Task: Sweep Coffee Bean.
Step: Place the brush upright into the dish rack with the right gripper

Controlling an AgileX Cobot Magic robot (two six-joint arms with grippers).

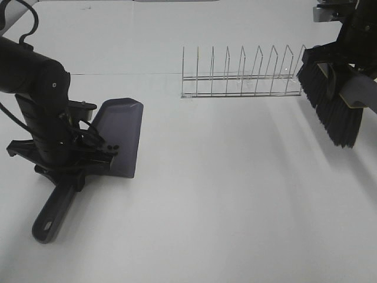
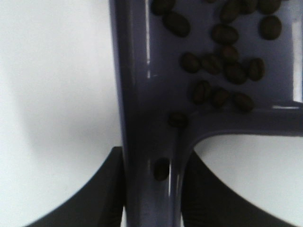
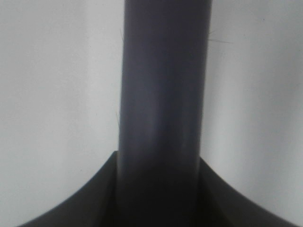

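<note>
Coffee beans [image 2: 225, 35]: in dustpan [image 1: 121, 135] just beyond left gripper [image 2: 154, 158] fingers, one bean between them | left clamps dustpan handle | right gripper [image 3: 158, 161] clamps brush [image 1: 330, 100] handle, bristles off table [image 1: 235, 206] | you have no loose beans visible; sweep looks done, only set-down left

On the left of the frame our left arm [image 1: 36, 88] is matte black, a thick rounded tube with a small screw [image 1: 54, 84] in its side and black cables [image 1: 27, 23] looping over it. Our right arm [image 1: 360, 26], upper right, is black too. The left gripper [image 2: 152, 158] and right gripper [image 3: 158, 158] each show two dark, curved fingers [image 2: 90, 198].
</note>
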